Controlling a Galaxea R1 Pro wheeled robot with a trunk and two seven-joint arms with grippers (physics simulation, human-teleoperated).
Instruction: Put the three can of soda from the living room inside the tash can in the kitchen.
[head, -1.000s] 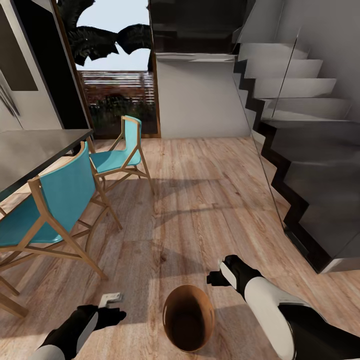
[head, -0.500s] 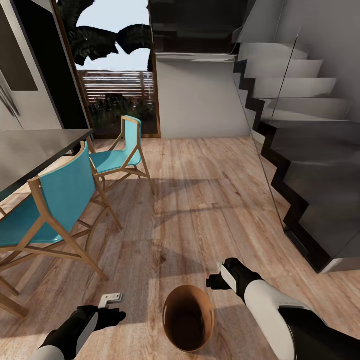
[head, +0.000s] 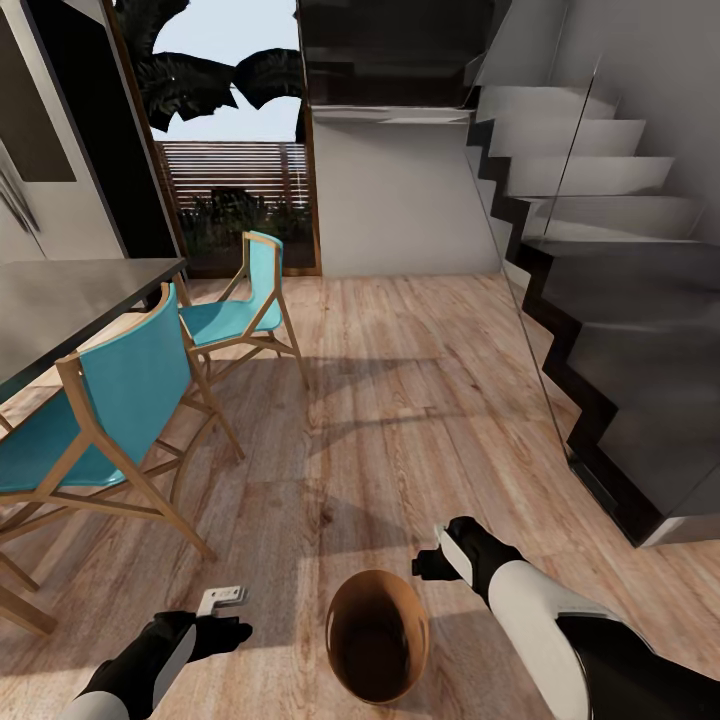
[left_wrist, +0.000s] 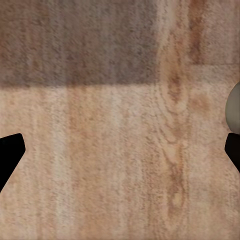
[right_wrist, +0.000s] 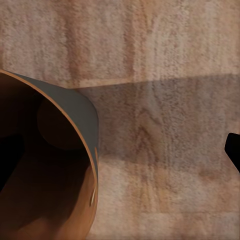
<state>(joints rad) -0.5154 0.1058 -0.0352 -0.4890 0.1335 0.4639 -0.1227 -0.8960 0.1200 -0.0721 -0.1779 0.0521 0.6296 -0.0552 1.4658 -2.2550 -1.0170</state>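
From where I stand, the grey metal-topped table (head: 70, 300) sits out at about ten o'clock, with two teal chairs on pale wooden frames drawn up along it: the nearer chair (head: 95, 420) at nine o'clock, the farther chair (head: 245, 305) at about eleven. Behind them a wood-framed glass door (head: 235, 140) opens onto a slatted fence and dark foliage. Low at seven o'clock the left gripper (head: 222, 601) hangs over bare wood floor (head: 400, 380), well apart from everything; in its wrist view the two dark fingertips (left_wrist: 10, 152) stand wide at opposite edges with only planks between them, so its jaws are open and hold nothing, and a pale rounded edge, too little of it to name, shows just beside one tip. At six o'clock, right in front of the robot, the trash can (head: 377, 635) stands upright on the floor, its copper-brown inside facing up; I cannot make out from here whether any soda can lies in it. The right gripper (head: 428, 562) hovers just beside the bin's rim at about five o'clock, and its wrist view shows the rim (right_wrist: 82, 117) and brown interior close under it, the fingertips spread apart and empty, jaws open. Off at two o'clock a dark staircase (head: 610, 300) climbs along the grey wall.
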